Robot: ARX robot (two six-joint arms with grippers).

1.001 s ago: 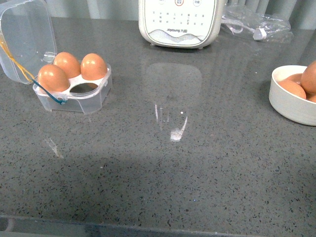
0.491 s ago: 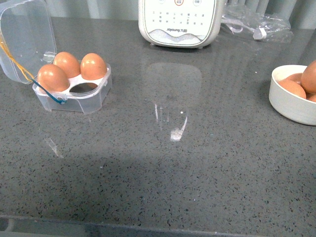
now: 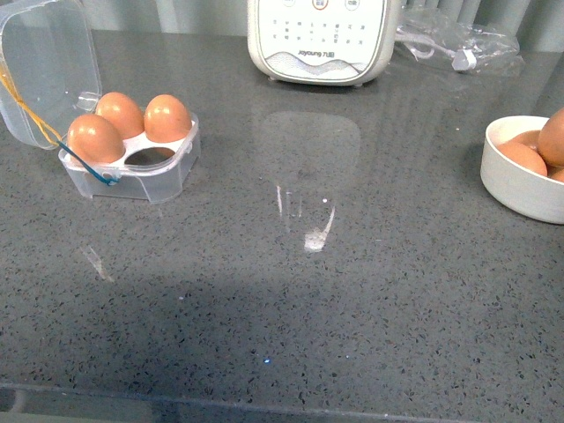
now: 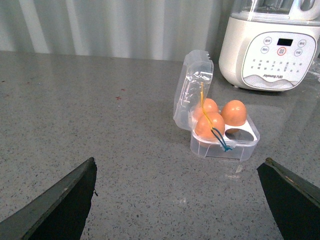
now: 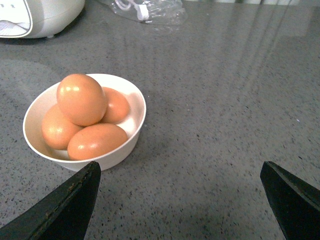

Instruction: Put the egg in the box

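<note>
Egg (image 5: 81, 99) to be moved is judged to be the top one of four piled in the white bowl (image 5: 126, 146), which is set by the right edge of the table (image 3: 352, 308). The box (image 3: 132, 174) is set near the far left corner, with its lid (image 3: 44, 70) swung open. Three cups are filled. One cup (image 3: 152, 157), on the side toward the near edge and the table's middle, is left empty.

The right tool (image 5: 180, 164) is spread wide and empty, close to the bowl. The left tool (image 4: 178, 161) is spread wide too, with nothing in it, and is pointed at the box.

No egg is picked up yet, so the reaching step seems to be in hand. Next, the right tool would need to be lowered over the top egg and closed softly.

Lots of bare table is left between bowl and box for carrying. A white machine (image 3: 322, 44) and a plastic bag (image 3: 458, 44) are set along the far edge, out of the way.
</note>
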